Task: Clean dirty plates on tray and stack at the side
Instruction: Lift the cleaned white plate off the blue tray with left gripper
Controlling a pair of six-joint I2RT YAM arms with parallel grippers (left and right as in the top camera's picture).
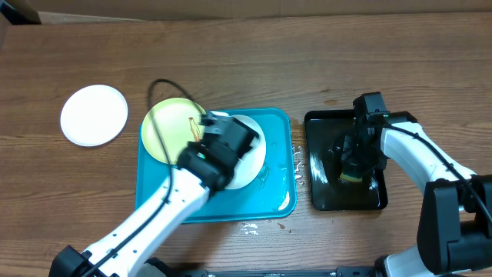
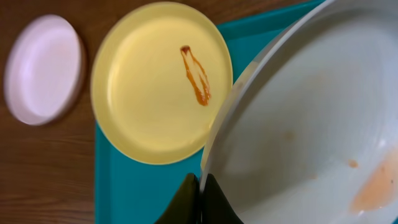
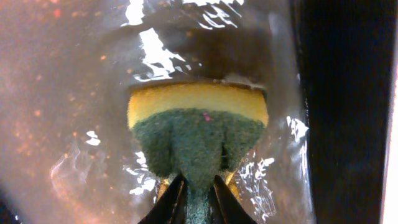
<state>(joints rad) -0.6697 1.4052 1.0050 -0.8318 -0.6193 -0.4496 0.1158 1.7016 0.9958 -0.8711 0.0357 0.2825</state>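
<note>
So the left claw [image 2: 199, 185] is pressed together on the rim of a round white plate [image 2: 311, 124] that has faint orange-brown smears. It's holding the plate over the big turquoise rectangular plastic tray [image 1: 270, 194], and it looks tipped rather than flat. In the left wrist view the plate's edge overlaps a round pale yellow-green plate [image 1: 169, 131]. That one lies flat with one brown streak across it, mostly on the tray's left end but hanging over the rim onto the brown wooden bench [image 1: 307, 61]. A second round white plate [image 1: 94, 115] sits by itself on the bench, left of the tray and not touching it, and looks clean from overhead. Off to the right, just beside the turquoise tray, there's a smaller glossy black rectangular tray [image 1: 323, 192], wet and shiny. The right claw [image 3: 196, 186] is down in that one, pinching a yellow sponge with a dark green scrub pad [image 3: 199, 127]. Its fingers squeeze into the green side, and the yellow side faces the wet tray floor. There are some water splashes [image 1: 297, 175] on the bench between the two trays.
</note>
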